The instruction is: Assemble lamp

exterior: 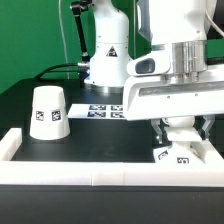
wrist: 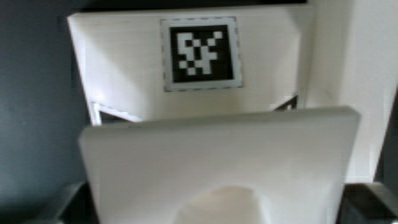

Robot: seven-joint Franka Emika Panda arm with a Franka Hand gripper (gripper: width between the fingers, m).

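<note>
- Pincer [exterior: 181,130]: lowered at exterior view's right, fingers flanking bulb [exterior: 179,124]; opening, not clamped.
- Bulb sits directly over base [exterior: 186,153]; judged seating or threading step.
- Base lodged in corner of white rail [exterior: 100,172]; rail likely braces it against turning.
- Shade [exterior: 48,112]: upright on worktop [exterior: 110,140], well apart at exterior view's left, clear of arm.
- Marker board [exterior: 104,110]: behind, flat.
- Writing: none readable, no brand; only black-and-white square marker [wrist: 199,50].
</note>
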